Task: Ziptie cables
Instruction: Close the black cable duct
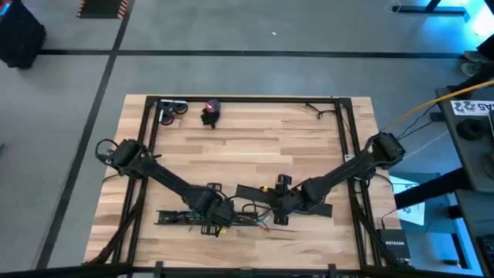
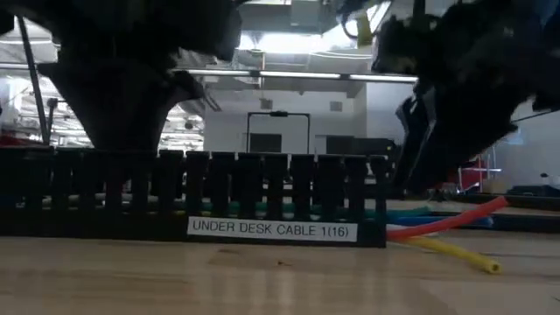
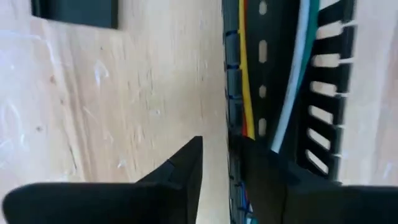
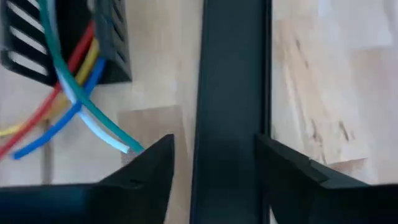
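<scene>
Reading the white label on the slotted black cable tray (image 2: pixel 219 197), we make out "UNDER DESK CABLE 1(16)". In the high view the tray lies near the bench's (image 1: pixel 255 147) 6 o'clock edge. The cables (image 4: pixel 68 93), red, yellow, blue, white and teal, run inside the tray and spill from its end toward 3 o'clock. Our left gripper (image 3: pixel 217 180) hangs over the tray at about 7 o'clock on the bench, jaws parted a little astride the tray's far wall, clamping nothing that we can see. Our right gripper (image 4: pixel 214 165), near 5 o'clock, has its jaws spread wide either side of a long flat black bar (image 4: pixel 233 81), not pressing it.
</scene>
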